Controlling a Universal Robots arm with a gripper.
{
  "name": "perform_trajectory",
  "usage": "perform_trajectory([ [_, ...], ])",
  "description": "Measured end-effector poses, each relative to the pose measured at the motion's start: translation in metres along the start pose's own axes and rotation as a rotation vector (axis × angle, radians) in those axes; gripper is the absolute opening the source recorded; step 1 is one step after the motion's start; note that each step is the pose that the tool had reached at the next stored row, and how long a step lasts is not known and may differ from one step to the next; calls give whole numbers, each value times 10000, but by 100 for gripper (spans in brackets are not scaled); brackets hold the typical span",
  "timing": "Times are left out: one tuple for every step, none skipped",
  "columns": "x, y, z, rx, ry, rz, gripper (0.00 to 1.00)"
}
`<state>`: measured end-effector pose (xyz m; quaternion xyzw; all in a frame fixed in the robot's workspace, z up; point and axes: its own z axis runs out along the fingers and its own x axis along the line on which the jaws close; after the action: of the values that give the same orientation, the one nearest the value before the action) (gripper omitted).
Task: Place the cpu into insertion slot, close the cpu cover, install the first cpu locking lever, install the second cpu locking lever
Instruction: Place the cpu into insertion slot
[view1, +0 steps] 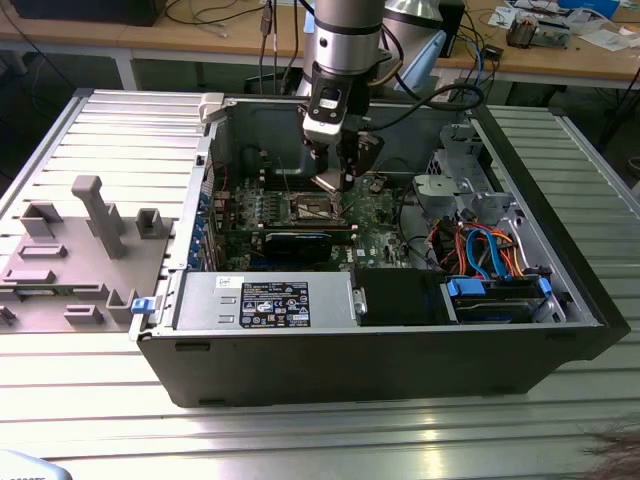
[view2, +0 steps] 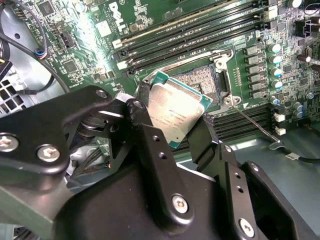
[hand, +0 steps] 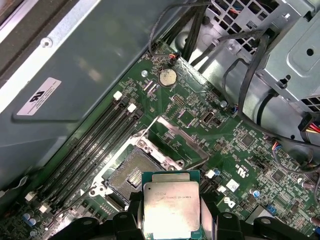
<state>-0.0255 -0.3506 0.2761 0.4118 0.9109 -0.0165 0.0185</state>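
Overhead, arm (view1: 345, 40) vertical; fingers (view2: 155, 150) pinch tilted cpu (view2: 177, 112) above insertion slot (view2: 197, 80).

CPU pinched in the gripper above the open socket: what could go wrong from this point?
1. In the second wrist view the cpu looks angled in the gripper relative to the insertion slot; it may land corner-first on the exposed contacts.
2. The fingers pinch only its thin edges, so it might slip or twist.
3. The raised cpu cover and a thin locking lever lie close beside the slot and could catch a finger.
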Motion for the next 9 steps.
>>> perform_trajectory([
  [0, 0, 1, 2, -2, 15, 55],
  [0, 0, 2, 6, -5, 39, 55],
  [0, 0, 3, 9, -7, 54, 55],
  [0, 0, 3, 11, -8, 65, 55],
  [0, 0, 3, 14, -11, 80, 55],
  [0, 0, 4, 19, -14, 104, 55],
  [0, 0, 5, 21, -16, 116, 55],
  [0, 0, 5, 23, -18, 127, 55],
  [0, 0, 6, 25, -19, 139, 55],
])
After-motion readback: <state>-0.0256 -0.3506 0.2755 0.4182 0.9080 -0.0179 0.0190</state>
